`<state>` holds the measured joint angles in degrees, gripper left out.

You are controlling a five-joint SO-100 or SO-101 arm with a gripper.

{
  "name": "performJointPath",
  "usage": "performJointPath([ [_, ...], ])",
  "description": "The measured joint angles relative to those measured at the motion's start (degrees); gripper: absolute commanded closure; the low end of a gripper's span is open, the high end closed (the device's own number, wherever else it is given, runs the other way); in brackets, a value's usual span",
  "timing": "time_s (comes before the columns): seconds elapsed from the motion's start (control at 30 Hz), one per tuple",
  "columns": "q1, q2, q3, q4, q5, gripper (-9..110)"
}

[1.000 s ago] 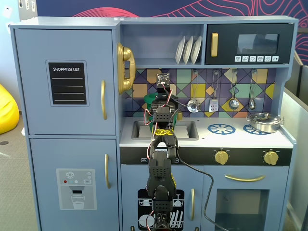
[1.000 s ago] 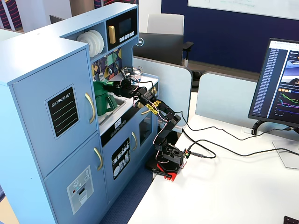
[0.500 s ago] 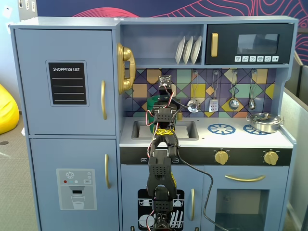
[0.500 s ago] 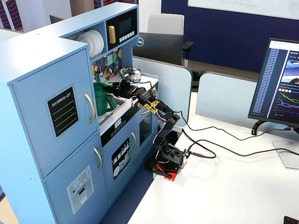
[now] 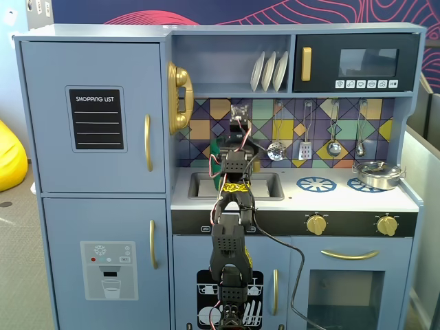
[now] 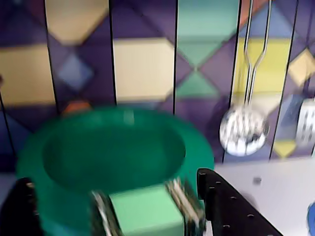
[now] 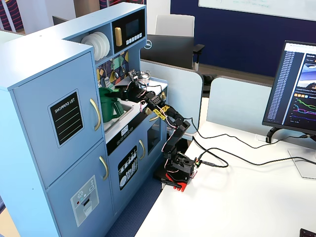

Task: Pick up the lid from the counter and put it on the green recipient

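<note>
The green recipient (image 6: 197, 147) fills the wrist view, blurred, with a wide rim round a dark hollow. Its light-green ribbed side handle (image 6: 145, 211) faces me. It stands at the back left of the white counter (image 5: 344, 199), mostly behind my arm in a fixed view (image 5: 214, 155) and visible in another (image 7: 112, 108). My gripper (image 6: 113, 179) is open, with one black jaw on each side of the pot's near face; I cannot tell whether they touch it. It also shows in both fixed views (image 5: 237, 127) (image 7: 126, 92). No strap handle crosses the pot's top. I cannot pick out the lid.
A steel pan (image 5: 376, 174) sits on the right blue burner ring, with another ring (image 5: 316, 183) left of it. Utensils hang on the backsplash, including a skimmer (image 6: 243, 130) just right of the pot. The sink recess (image 5: 199, 182) lies under my arm. An orange thing (image 6: 76, 105) peeks behind the pot.
</note>
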<state>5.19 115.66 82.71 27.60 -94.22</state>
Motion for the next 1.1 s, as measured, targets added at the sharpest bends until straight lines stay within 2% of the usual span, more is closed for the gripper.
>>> performJointPath([
  [0.17,0.8,5.2,-2.6,12.4,0.0,64],
  [0.33,-1.2,22.8,8.4,23.8,-1.4,69],
  [0.47,-0.6,38.1,24.4,29.0,-2.3,83],
  [0.57,-0.1,47.2,39.1,32.0,-1.7,100],
  [0.6,-0.1,49.7,44.1,32.7,-0.3,101],
  [0.83,-1.2,60.1,73.3,37.9,5.0,101],
  [1.1,-4.4,66.0,86.7,48.8,9.1,101],
])
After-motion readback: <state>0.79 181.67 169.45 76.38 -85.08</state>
